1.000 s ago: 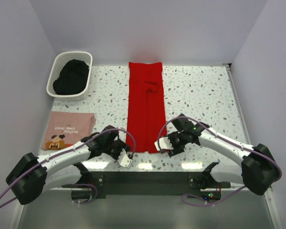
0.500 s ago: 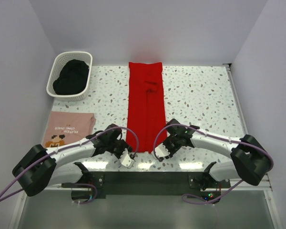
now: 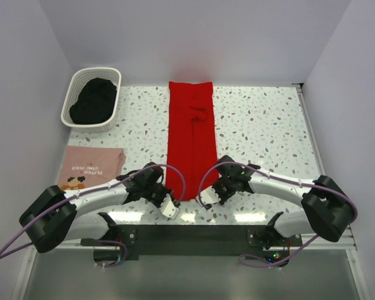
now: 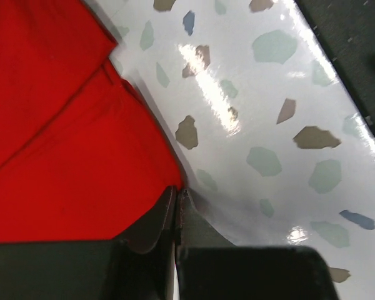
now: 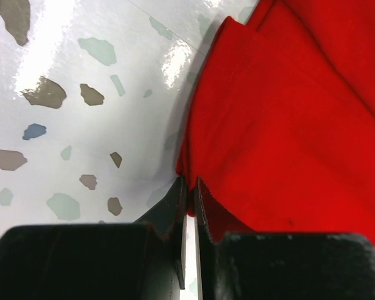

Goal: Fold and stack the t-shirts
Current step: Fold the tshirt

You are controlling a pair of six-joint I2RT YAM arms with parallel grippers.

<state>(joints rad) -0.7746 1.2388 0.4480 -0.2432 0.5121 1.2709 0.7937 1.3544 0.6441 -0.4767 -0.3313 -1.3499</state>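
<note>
The red t-shirt (image 3: 190,137) lies folded into a long narrow strip down the middle of the table. My left gripper (image 3: 169,200) is at the strip's near left corner. In the left wrist view its jaws (image 4: 177,192) are shut, with the red cloth's (image 4: 62,150) edge pinched at the tips. My right gripper (image 3: 210,195) is at the near right corner. Its jaws (image 5: 190,182) are shut on a fold of the red hem (image 5: 300,125). The pink t-shirt (image 3: 90,167), with small print, lies folded flat at the left.
A white basket (image 3: 70,106) holding dark cloth stands at the back left corner. The speckled table (image 3: 262,125) ends close behind both grippers at a dark front edge (image 4: 356,56). White walls close in the left, back and right.
Both grippers slid inward onto the near corners of the red strip and went from open to shut on the cloth. The shirts have not moved.
</note>
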